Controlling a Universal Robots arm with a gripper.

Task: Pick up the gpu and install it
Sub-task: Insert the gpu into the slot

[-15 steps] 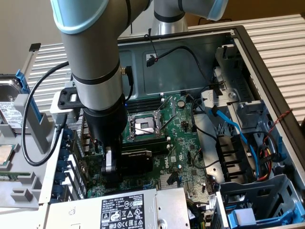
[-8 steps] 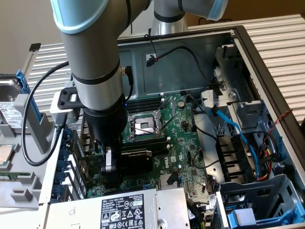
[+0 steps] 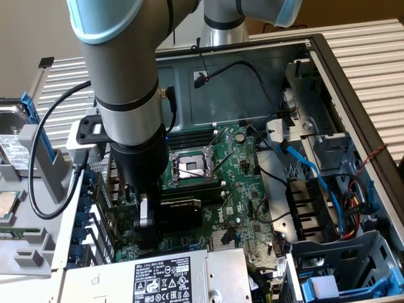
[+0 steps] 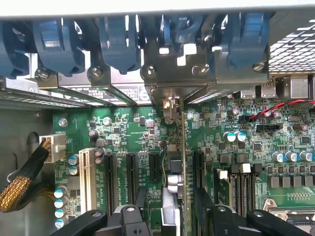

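Observation:
The gpu (image 3: 181,209), a small card with a black heatsink, stands on edge in a slot of the green motherboard (image 3: 243,189) inside the open computer case. In the wrist view the gpu (image 4: 173,196) shows edge-on, its metal bracket (image 4: 170,86) lined up at the rear slot openings under the blue latches. My gripper (image 3: 150,221) hangs straight down over the card. My gripper (image 4: 172,209) is open, with a black finger (image 4: 139,196) on each side of the card and a gap between each finger and the board.
A silver power supply (image 3: 158,278) sits close beside the gripper. The CPU socket (image 3: 192,165) lies just beyond the card. Blue cables (image 3: 309,170) and a drive cage (image 3: 334,265) fill the exterior view's right. A yellow braided cable (image 4: 19,187) plugs into a white connector.

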